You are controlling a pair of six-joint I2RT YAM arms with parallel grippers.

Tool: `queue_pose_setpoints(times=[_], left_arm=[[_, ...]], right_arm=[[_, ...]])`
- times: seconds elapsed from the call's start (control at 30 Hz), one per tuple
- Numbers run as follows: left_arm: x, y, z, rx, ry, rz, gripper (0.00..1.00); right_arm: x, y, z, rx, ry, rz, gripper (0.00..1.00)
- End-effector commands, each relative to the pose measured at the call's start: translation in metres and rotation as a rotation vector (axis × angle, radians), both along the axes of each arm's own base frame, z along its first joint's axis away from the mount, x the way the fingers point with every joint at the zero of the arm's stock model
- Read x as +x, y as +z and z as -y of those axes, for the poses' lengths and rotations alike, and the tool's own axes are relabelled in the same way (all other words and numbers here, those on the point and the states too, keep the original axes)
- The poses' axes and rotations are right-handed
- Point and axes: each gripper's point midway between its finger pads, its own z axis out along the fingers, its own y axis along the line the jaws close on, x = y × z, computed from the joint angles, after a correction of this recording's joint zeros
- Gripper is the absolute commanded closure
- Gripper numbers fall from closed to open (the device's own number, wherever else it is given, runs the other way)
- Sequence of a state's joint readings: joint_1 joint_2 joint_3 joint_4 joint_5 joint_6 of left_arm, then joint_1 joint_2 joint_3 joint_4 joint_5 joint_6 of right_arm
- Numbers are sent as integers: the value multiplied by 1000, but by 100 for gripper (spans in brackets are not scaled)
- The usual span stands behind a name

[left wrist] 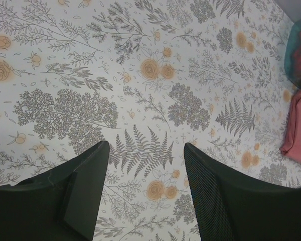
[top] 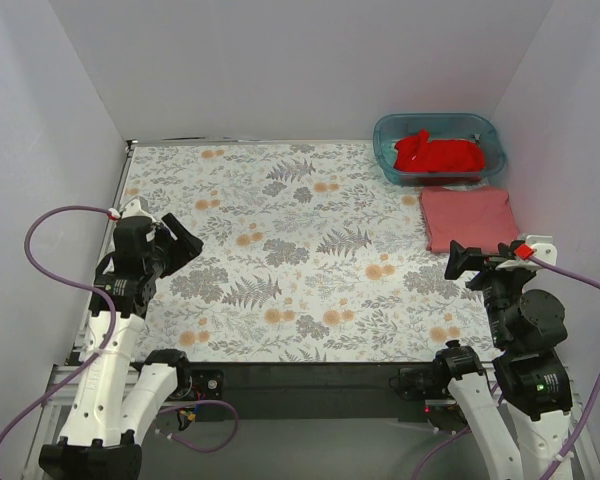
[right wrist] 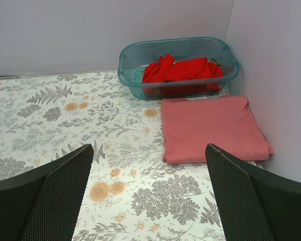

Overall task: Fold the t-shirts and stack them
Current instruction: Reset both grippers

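Observation:
The dusty salmon-red t-shirt (top: 468, 218) lies folded into a flat rectangle at the table's right side; it also shows in the right wrist view (right wrist: 210, 128) and at the edge of the left wrist view (left wrist: 299, 133). The brighter red t-shirt (top: 438, 154) lies crumpled inside the teal tub; it shows in the right wrist view too (right wrist: 183, 70). My left gripper (top: 180, 242) is open and empty above the table's left side (left wrist: 146, 150). My right gripper (top: 463, 260) is open and empty just in front of the folded shirt (right wrist: 149, 153).
The teal plastic tub (top: 390, 150) stands at the back right corner, just behind the folded shirt (right wrist: 128, 75). The table carries a floral cloth (top: 290, 250). White walls close in on the left, back and right.

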State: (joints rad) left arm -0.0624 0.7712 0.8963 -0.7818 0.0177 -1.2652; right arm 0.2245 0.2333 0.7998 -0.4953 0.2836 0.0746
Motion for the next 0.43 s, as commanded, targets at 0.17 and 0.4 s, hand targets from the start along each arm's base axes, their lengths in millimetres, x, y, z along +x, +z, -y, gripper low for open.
queue_pose_setpoints(times=[0.17,0.4], left_arm=[[6,-7,-3,11,24,-11,40],[11,-7,-3,7,22,-1,40]], right_arm=[[1,7,-4,-2,22,52,2],[4,3,-9,-10,48,42,1]])
